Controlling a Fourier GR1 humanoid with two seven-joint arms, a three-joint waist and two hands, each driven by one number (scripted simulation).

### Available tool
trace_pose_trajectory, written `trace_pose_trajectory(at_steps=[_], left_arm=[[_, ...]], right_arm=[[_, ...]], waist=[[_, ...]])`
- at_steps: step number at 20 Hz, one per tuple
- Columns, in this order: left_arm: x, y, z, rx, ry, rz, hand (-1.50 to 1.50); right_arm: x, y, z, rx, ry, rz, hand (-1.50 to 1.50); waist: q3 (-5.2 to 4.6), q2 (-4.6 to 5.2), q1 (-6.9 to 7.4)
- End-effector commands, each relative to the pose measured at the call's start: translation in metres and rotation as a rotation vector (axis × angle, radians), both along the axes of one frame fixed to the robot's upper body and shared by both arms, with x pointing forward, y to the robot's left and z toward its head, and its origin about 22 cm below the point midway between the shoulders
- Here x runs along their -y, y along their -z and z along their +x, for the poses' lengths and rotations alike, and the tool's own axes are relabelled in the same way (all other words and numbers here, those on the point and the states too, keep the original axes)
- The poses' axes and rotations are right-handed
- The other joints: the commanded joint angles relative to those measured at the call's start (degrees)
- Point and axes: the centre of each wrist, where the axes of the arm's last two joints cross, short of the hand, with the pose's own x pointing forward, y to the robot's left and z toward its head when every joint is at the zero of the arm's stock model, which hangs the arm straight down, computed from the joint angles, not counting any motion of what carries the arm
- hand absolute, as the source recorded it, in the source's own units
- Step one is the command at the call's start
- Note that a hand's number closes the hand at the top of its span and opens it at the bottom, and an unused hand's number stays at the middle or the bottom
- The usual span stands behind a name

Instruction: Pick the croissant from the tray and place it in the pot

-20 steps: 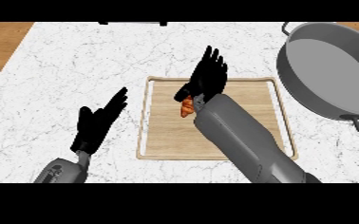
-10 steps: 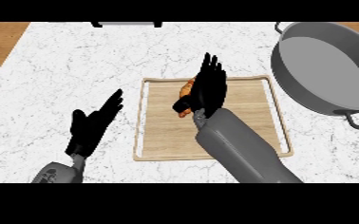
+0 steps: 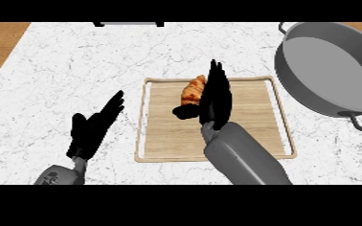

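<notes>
1. Head view: grey pot sits at the surface's right edge.
2. Tray lies mid-surface.
3. Right hand, fingers straight, thumb beside the croissant on the tray's far part; the hand is moving away from the croissant.
4. Left hand rests open near the front-left.

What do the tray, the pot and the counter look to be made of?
Tray: light wood, matte, with visible grain lines and a pale raised rim. Pot: grey metal by its look, smooth and dull, with a handle at each end. Counter: white stone, likely marble, with fine grey veins.
</notes>
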Motion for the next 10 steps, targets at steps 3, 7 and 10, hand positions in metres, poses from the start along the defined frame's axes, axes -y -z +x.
trace_pose_trajectory(at_steps=[3,7,10], left_arm=[[0.011,-0.006,0.013,-0.029,-0.003,0.004,0.00],[0.016,0.014,-0.003,-0.011,-0.002,0.010,0.00],[0.006,-0.001,0.003,-0.031,-0.019,0.021,0.00]], right_arm=[[0.007,0.017,0.000,-0.008,0.159,0.137,-1.50],[0.010,0.042,-0.016,-0.030,0.183,0.200,-1.50],[0.018,0.051,-0.011,-0.026,0.159,0.207,-1.50]], waist=[[-0.08,0.30,0.16],[-0.09,0.31,0.46],[-0.07,0.25,0.23]])
